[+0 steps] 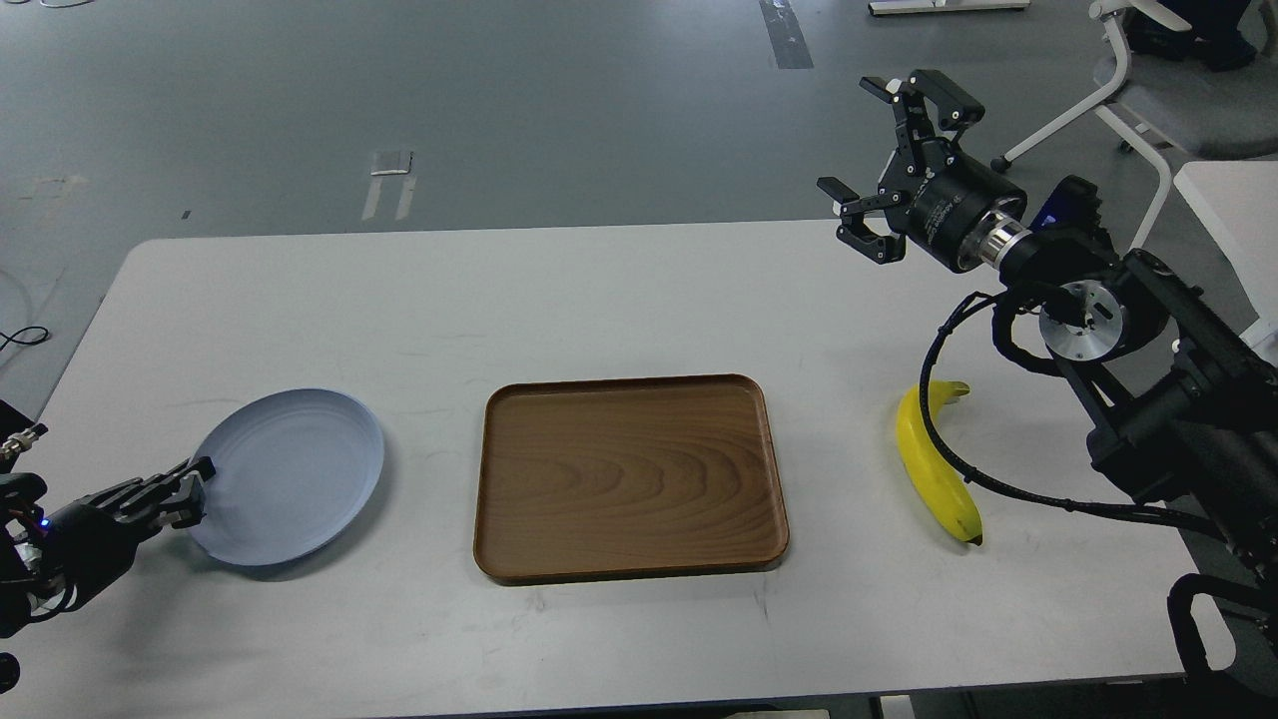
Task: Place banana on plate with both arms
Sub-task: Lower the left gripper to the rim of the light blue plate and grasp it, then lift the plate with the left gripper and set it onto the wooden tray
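The pale blue-grey plate lies on the left side of the white table, its near-left side slightly raised. My left gripper comes in low from the left edge, its fingers pinched on the plate's left rim. The yellow banana lies on the right side of the table, stem pointing away, with a black cable of my right arm crossing over it. My right gripper is open and empty, held high over the table's far right part, well beyond the banana.
A rectangular brown wooden tray sits at the table's middle, between plate and banana. A white-legged office chair and another white table corner stand beyond the right edge. My right arm's thick links overhang the table's right side.
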Available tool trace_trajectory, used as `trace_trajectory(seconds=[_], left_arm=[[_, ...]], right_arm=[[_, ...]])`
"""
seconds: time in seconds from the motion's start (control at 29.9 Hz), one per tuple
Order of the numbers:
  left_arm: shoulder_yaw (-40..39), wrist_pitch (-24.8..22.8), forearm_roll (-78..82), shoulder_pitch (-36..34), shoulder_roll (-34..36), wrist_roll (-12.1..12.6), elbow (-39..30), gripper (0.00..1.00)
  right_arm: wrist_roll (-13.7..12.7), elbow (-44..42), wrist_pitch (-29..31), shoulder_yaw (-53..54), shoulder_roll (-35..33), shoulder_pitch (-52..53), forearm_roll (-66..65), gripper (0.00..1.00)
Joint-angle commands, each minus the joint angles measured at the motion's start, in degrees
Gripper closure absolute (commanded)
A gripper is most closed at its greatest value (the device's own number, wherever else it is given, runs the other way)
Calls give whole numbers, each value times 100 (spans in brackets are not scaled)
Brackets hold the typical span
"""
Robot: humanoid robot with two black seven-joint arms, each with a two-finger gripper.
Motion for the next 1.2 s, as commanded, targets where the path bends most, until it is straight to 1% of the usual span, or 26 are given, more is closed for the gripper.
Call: trace_trajectory(seconds=[0.0,0.17,0.23,0.3,0.33,0.4,0.43,0.5,0.57,0.64,0.7,0.94,1.0,1.17], left_arm=[[-1,-15,-12,-261,-9,-7,-73,100],[7,-15,-3,-508,17,-38,-231,100],[25,-23,41,-692,26,-38,-327,100],[51,-111,172,-1051,17,-38,-563,100],[51,-111,173,-1053,17,-38,-565,100],[174,-400,645,-1595,-61,-38,-740,100],[201,-480,813,-1737,-149,-38,-749,100],[236,-673,1314,-2211,-692,-38,-750,100],[245,-770,1438,-2371,-904,-38,-750,100],[245,-1007,1561,-2538,-1229,-38,-741,100],[280,-1297,1614,-2722,-1869,-38,-601,100],[877,-1351,1614,-2890,-2899,-38,-100,100],[956,-1351,1597,-2890,-2997,-38,-29,100],[1018,-1351,1597,-2820,-3401,-38,515,100]], right_arm=[[11,-8,-128,2,17,-9,0,0],[11,1,-137,20,17,-1,0,0],[11,1,-137,20,17,8,9,0],[11,1,-137,55,8,8,9,0],[11,1,-137,55,8,8,9,0],[11,1,-137,55,17,8,9,0],[11,1,-145,63,17,8,9,0],[11,1,-145,72,17,8,9,0],[11,1,-145,90,17,8,9,0],[11,10,-145,134,8,8,9,0],[11,10,-145,143,-27,8,9,0],[11,19,-145,309,-53,-1,9,0],[11,19,-145,310,-62,-1,18,0],[11,19,-145,406,-80,-53,18,0]])
